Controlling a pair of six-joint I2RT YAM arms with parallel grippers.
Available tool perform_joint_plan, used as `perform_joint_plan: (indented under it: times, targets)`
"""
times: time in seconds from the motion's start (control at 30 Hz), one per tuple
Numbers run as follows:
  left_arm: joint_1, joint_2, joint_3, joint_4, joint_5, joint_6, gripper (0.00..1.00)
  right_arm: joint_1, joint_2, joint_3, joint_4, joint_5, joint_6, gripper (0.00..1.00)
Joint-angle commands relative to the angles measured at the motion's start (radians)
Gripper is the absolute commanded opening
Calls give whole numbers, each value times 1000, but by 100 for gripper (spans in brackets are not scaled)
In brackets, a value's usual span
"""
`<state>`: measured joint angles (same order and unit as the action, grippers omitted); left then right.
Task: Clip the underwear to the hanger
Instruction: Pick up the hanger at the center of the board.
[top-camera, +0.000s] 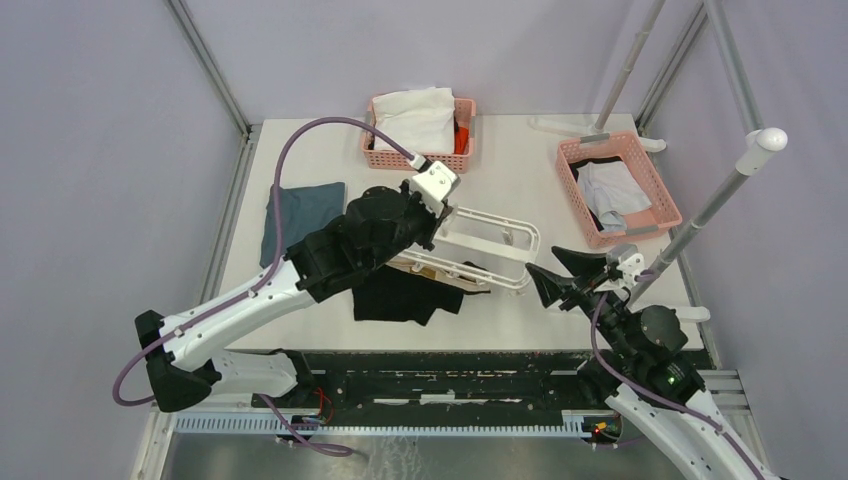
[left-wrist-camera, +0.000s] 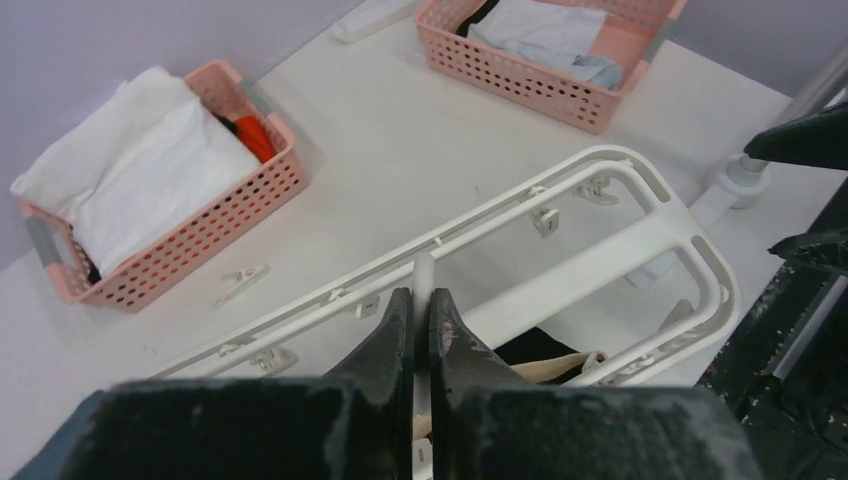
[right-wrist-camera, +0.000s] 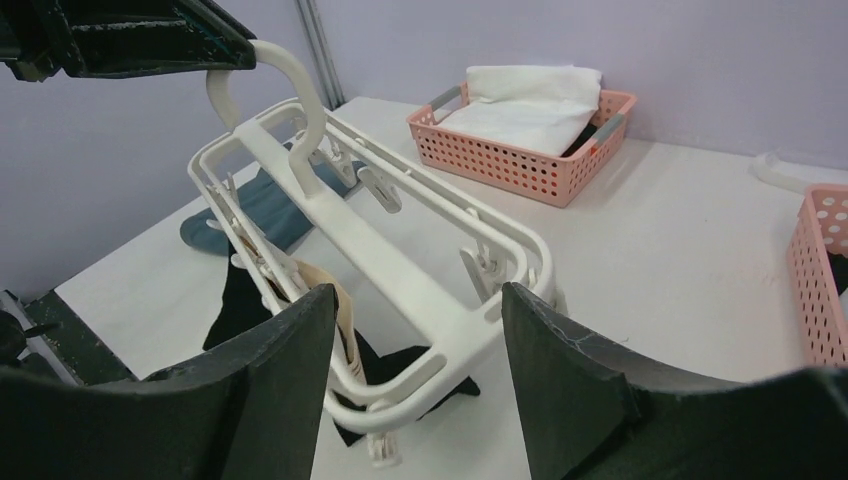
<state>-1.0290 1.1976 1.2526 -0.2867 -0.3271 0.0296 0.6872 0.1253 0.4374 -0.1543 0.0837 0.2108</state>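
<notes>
At centre frame the left gripper (left-wrist-camera: 420, 300) is clamped tight on the hook of the hanger (right-wrist-camera: 400, 270), which lies partly over the black underwear (top-camera: 395, 298). The right gripper (top-camera: 556, 272) gapes wide, holding nothing, near the hanger's right end. The upper-centre pink basket (top-camera: 375, 150) holds a white garment (top-camera: 415, 118) and something orange (top-camera: 461, 135); the right-hand pink basket (top-camera: 578, 200) holds pale cloth (top-camera: 612, 188)

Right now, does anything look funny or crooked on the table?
Yes. One small white clip lies loose on the table beside the pink basket, off the hanger. The hanger itself sits tilted, its hook pinched in the left claw, with the underwear crumpled beneath it.
</notes>
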Motion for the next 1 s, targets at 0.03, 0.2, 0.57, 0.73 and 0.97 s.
perform_joint_plan:
  times: [0.03, 0.2, 0.57, 0.73, 0.97]
  targets:
    - [13, -15, 165, 49, 250, 187, 3, 3, -37, 57, 19, -51, -28, 68]
    - [73, 21, 238, 46, 414, 253, 3, 4, -26, 101, 13, -181, -50, 67]
    - [253, 86, 295, 76, 969, 296, 3, 3, 68, 241, -76, -411, -93, 60]
    - [261, 120, 314, 49, 1068, 339, 3, 4, 73, 251, -90, -439, -95, 59]
    - [293, 159, 346, 27, 1187, 355, 3, 3, 56, 264, -129, -449, -106, 56]
